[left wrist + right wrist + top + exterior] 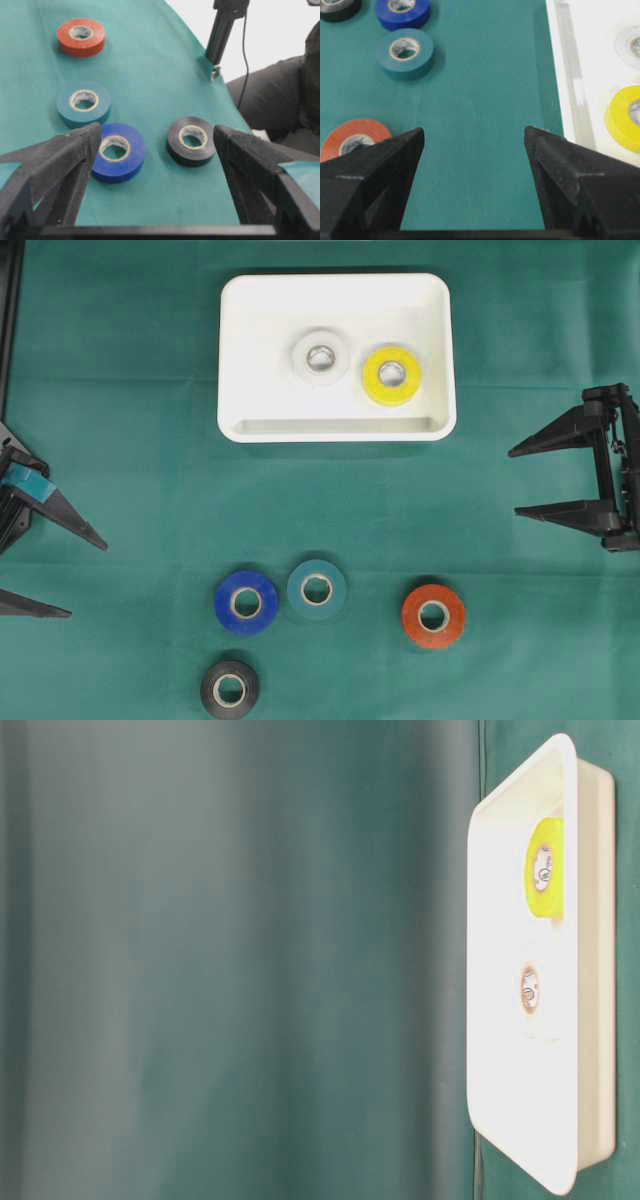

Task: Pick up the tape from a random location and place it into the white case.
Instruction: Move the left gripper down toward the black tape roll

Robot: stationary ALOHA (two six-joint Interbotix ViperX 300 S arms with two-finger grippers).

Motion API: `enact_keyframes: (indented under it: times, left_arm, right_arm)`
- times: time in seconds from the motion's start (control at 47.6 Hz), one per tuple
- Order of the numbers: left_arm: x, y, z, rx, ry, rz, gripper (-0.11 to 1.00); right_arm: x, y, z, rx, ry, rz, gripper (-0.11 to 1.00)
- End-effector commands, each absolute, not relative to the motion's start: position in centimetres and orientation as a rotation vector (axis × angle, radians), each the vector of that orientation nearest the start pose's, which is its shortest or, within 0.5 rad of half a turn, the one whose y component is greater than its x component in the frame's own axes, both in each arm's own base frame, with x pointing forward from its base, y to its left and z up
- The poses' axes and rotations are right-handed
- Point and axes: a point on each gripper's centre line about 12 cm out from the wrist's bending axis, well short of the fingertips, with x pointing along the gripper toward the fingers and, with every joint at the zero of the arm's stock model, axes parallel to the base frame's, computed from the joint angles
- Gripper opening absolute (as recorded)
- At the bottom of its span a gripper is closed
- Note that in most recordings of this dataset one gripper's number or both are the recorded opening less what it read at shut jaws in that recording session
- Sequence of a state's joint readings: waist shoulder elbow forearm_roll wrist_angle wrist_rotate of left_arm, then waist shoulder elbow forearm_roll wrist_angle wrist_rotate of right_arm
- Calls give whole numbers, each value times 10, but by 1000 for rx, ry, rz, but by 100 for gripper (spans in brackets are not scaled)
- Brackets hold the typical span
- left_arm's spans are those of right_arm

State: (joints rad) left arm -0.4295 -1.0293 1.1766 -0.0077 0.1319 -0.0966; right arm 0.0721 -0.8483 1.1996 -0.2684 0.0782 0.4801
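While four tape rolls lie loose on the green cloth (130, 440), the left gripper (157, 142) stands wide open and empty, with the blue roll (117, 151) just ahead of its one finger and the black roll (190, 140) just ahead of the other. The right gripper (474, 137) is also open and empty, the red roll (352, 137) beside one finger and the white case (337, 430) beside the other. A likely fault: blue, black and teal (317, 589) rolls sit close together, so a descending finger could strike or push a neighbour instead of straddling one roll. Only the overhead view shows the whole layout, including a white roll (320, 357) and yellow roll (391, 375) inside the case; the table-level view shows only the case with those two rolls.
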Motion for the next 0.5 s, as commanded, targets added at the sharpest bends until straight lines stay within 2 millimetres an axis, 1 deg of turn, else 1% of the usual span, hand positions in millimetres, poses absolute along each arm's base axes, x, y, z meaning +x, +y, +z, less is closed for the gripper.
enact_keyframes:
  times: [0.0,0.399,0.483]
  left_arm:
    - [169,-79,262,-42,280,-419,96]
    - [170,-79,265,-47,259,-422,96]
    - [174,-83,262,-46,259,-429,96]
  right_arm:
    - [208,12,228,193,405,6,77]
    - [209,12,230,193,412,1,77]
    - [209,12,230,195,412,1,77]
